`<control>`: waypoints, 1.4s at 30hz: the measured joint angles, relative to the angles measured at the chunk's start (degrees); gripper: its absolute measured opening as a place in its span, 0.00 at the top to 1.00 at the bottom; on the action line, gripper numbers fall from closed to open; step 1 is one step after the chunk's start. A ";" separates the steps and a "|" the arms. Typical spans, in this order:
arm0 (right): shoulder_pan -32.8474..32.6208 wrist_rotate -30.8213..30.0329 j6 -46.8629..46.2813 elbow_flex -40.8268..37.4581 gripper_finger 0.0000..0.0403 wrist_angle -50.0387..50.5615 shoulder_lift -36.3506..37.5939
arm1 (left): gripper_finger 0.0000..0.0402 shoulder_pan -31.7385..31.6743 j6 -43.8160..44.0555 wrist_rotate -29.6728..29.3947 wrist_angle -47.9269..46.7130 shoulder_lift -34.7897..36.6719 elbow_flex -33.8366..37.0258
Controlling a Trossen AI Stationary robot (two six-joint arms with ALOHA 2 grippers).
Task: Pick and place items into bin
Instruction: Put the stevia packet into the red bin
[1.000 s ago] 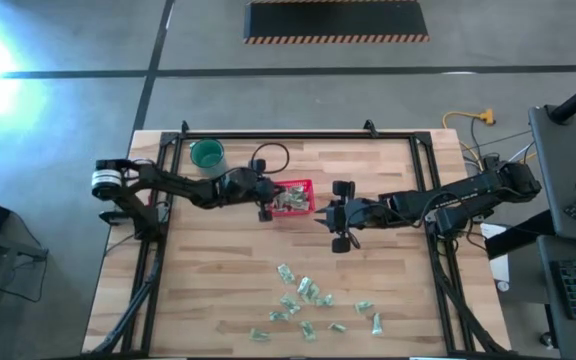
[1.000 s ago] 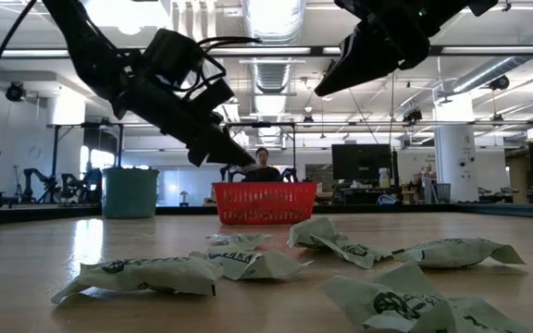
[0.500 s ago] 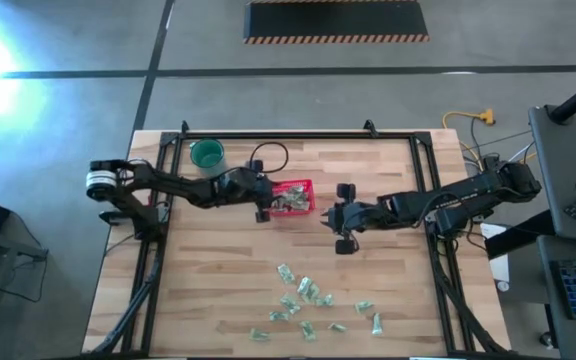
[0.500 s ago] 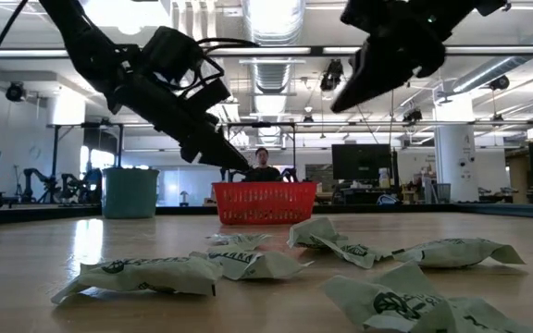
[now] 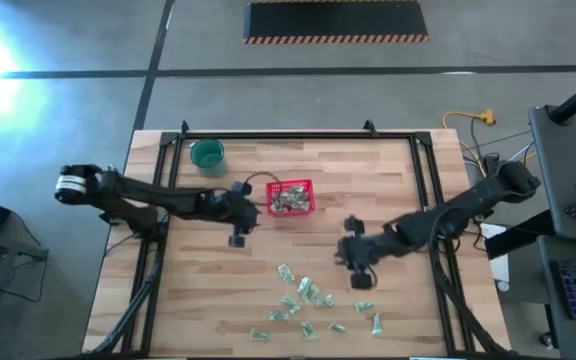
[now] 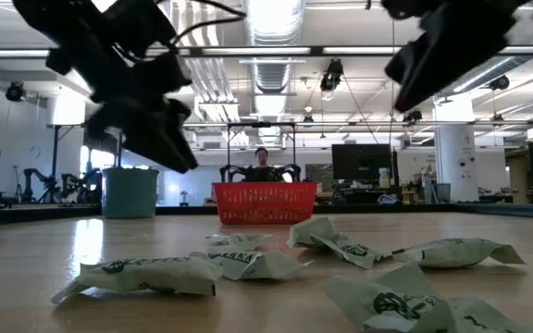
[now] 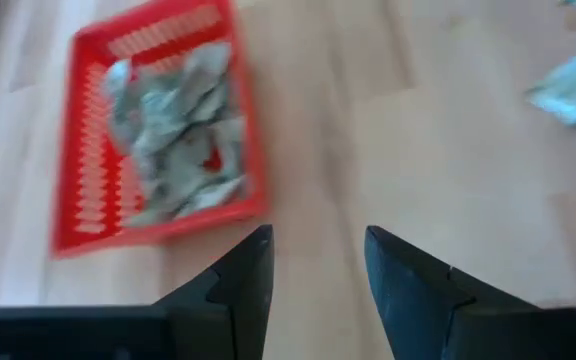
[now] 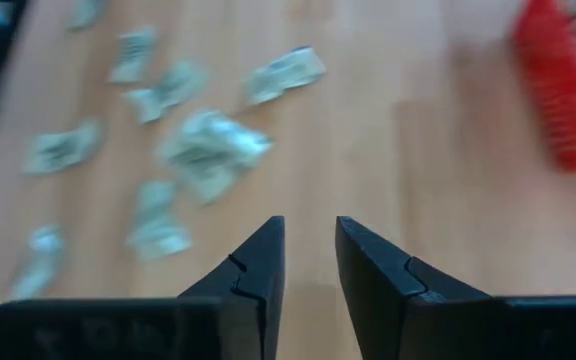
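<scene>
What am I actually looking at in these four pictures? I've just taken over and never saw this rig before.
Two dark robot arms work at a wooden table. One picture looks straight down, one looks level across the tabletop, and two come from cameras on the arms' wrists. The left gripper is just beside the red basket, which already holds pale green-and-white packets; its fingers are apart with nothing between them. The right gripper is above bare table close to the loose packets scattered on the near part of the table; its fingers stand slightly apart and hold nothing. A teal cup stands at the far left corner. Beyond the table, a person is in view behind the basket.
</scene>
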State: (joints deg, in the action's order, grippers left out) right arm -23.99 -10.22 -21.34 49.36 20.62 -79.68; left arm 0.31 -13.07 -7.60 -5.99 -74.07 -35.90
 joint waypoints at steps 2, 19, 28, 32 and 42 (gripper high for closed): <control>-3.33 0.00 -2.97 0.00 0.78 -0.10 0.00 | 0.65 2.23 0.76 0.01 -0.35 0.80 0.13; -22.92 -4.82 -27.94 0.00 0.78 -2.53 -8.10 | 0.65 9.87 3.80 -0.20 -0.55 1.96 2.78; -24.26 -4.72 -34.18 0.00 0.82 -2.41 -15.13 | 0.65 9.88 3.80 -0.20 -0.55 1.96 2.78; -24.26 -4.75 -34.23 0.00 0.83 -2.36 -16.06 | 0.65 9.86 3.80 -0.20 -0.52 1.96 2.81; -24.26 -4.94 -40.04 0.00 0.83 1.92 -16.17 | 0.65 9.86 3.89 -0.17 -0.53 1.96 3.43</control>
State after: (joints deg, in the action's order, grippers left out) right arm -48.25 -15.16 -61.38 49.36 22.54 -95.85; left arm 10.17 -9.19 -7.77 -6.52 -72.12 -32.47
